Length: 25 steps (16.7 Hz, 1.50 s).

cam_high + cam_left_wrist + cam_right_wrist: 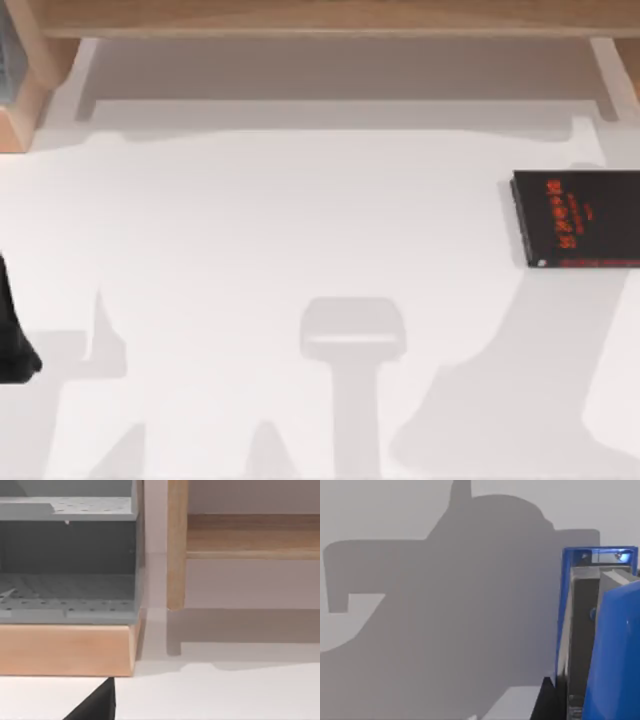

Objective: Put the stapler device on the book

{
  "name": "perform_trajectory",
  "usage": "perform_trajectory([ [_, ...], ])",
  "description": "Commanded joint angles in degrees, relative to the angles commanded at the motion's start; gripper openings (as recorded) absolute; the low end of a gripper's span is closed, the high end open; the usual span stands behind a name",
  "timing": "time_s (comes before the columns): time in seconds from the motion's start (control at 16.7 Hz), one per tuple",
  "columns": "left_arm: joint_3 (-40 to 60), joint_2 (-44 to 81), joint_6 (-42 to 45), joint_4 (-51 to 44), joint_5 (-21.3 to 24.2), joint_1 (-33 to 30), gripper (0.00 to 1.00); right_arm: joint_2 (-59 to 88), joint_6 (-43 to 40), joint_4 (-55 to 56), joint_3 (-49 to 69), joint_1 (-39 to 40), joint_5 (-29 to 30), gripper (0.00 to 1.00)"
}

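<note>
The book (578, 219) lies flat on the white counter (300, 220) at the top view's right side, black cover up with its red lettering showing and a thin red line along its near edge. In the right wrist view the blue stapler device (600, 640) stands on end close before the camera, its grey inner channel showing, above the counter; the right jaws hold it. The left arm (12, 330) sits at the counter's left edge, facing a grey perforated shelf unit (67, 575) on a wooden base (65, 650); the state of its jaws cannot be told.
</note>
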Motion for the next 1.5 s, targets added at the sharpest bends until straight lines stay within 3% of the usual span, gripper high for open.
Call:
perform_trajectory([
  [0.36,0.0,0.0,0.0,0.0,0.0,0.0,1.0,-10.8,1.7,1.9,-6.0,0.2,2.1,0.0],
  [0.66,0.0,0.0,0.0,0.0,0.0,0.0,1.0,-23.9,7.0,3.8,-14.1,5.6,2.9,0.0],
  [1.02,0.0,0.0,0.0,0.0,0.0,0.0,1.0,-30.7,19.2,5.8,-24.3,16.3,2.8,0.0],
  [1.5,0.0,0.0,0.0,0.0,0.0,0.0,1.0,-25.2,37.7,8.1,-32.1,24.6,3.4,0.0],
])
